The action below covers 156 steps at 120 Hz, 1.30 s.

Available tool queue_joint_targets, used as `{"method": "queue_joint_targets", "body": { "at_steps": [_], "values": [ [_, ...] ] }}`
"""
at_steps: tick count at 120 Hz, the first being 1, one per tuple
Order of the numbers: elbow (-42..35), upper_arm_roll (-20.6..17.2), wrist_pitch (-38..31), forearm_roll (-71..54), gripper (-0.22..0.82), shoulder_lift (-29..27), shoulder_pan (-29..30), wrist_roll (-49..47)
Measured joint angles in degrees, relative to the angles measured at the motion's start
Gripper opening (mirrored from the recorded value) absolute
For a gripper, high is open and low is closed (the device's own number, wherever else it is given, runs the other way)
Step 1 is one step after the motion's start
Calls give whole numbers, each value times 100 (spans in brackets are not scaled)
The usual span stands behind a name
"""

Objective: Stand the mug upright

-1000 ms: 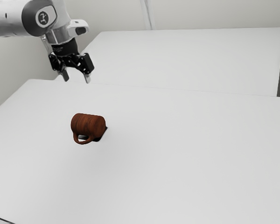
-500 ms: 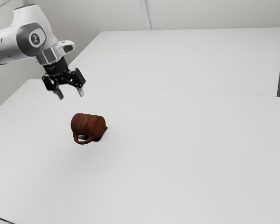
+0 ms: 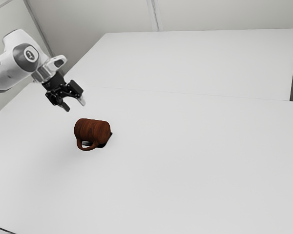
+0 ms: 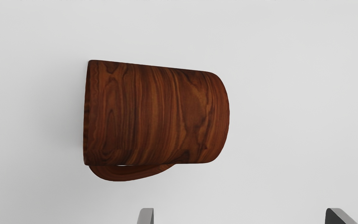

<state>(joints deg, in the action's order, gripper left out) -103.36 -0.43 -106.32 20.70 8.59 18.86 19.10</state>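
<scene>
1. On its side on the white tabletop (image 3: pixel 185 165), toward the exterior view's left, a brown mug (image 4: pixel 157 115) with dark, wavy wood grain.
2. On the mug, a looped handle (image 3: pixel 88 148), pointing toward the bottom of the exterior view and out to one side rather than up.
3. In the wrist view, can see the handle on the side of the mug nearer the fingertips (image 4: pixel 147 216), and closer to the rim than to the base.
4. At the rim, seen almost edge-on in the wrist view, just a thin strip of the inside; at the opposite end, a rounded outline.
5. Near the mug, above and toward the exterior view's left of it, a black claw (image 3: pixel 74 104), held clear of the tabletop and tilted down toward the mug.
6. In both views, two fingertips well apart, with a wide gap between them and without contact with the mug.
7. Behind the claw, a white and gray arm (image 3: pixel 12 68), reaching in from the exterior view's left.
8. Beside the mug, toward the exterior view's right, a small dark shadow (image 3: pixel 107 140) on the tabletop.
9. Beyond the tabletop, a broad white panel (image 3: pixel 195 63) and a pale gray wall (image 3: pixel 224 12).
</scene>
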Motion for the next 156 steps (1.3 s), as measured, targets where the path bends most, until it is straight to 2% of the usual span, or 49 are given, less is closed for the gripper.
{"method": "queue_joint_targets", "body": {
  "at_steps": [36, 76, 122, 156],
  "values": [
    [167, -17, -34, 618, 60, 552, 587, 1237],
    [1016, -9, 461, 1278, 60, 1649, 1130, 2664],
    [1569, 49, 1309, 1972, 60, 2471, 1206, 3593],
    [1563, 63, 1711, 2394, 60, 2608, 1214, 3885]
  ]
}}
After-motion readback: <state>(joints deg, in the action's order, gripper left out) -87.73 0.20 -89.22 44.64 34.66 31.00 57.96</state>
